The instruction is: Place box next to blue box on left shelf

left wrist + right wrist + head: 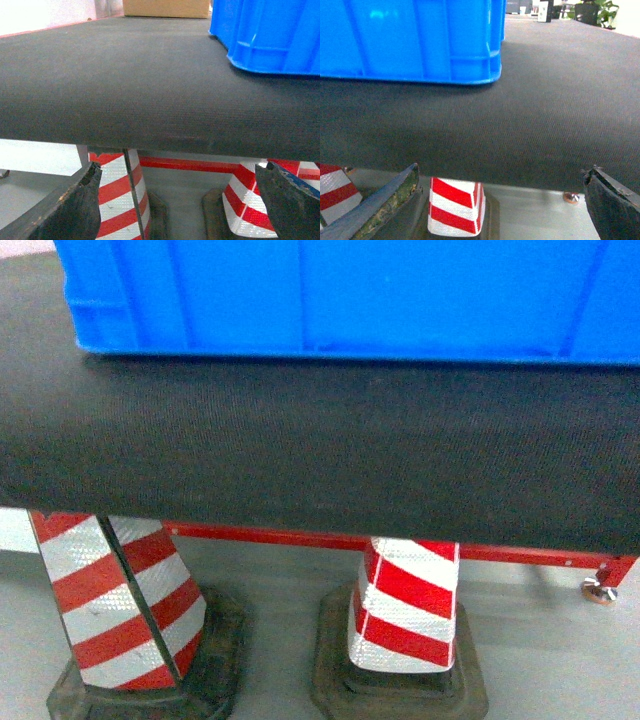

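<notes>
A: Where is the big bright blue ribbed plastic crate (340, 295)?
B: On the black textured table (300, 450), back from its front edge.
A: And the pincers?
B: Left gripper (182, 200) and right gripper (502, 200) both gape, empty, below that edge.

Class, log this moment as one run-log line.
box: on black table | left hand: open, empty | right hand: open, empty | shelf: unseen
</notes>
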Controlling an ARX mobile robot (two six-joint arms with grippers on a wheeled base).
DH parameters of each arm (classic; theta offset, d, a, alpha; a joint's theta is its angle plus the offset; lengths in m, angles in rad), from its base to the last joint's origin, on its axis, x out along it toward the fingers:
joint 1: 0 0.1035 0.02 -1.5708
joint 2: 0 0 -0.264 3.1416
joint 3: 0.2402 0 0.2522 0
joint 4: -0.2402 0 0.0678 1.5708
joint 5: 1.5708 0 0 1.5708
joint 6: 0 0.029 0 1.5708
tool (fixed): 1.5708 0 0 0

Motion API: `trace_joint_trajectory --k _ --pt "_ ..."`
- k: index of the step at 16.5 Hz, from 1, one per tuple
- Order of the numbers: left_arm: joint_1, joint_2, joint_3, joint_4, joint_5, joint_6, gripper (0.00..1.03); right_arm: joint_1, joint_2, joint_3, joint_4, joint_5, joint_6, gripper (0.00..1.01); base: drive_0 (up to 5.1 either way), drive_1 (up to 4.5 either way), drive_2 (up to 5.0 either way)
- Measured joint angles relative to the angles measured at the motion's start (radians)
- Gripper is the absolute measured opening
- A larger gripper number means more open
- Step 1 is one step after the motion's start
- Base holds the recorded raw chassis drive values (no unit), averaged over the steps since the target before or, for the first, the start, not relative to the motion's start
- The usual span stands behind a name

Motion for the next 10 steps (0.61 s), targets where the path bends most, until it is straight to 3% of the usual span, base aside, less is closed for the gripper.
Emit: trace_joint_trajectory --k 10 --pt "0.000 0.000 0.000 0.001 -0.002 0.000 0.98 0.000 0.000 0.000 0.000 0.000 0.000 0.98 0.0 0.00 0.0"
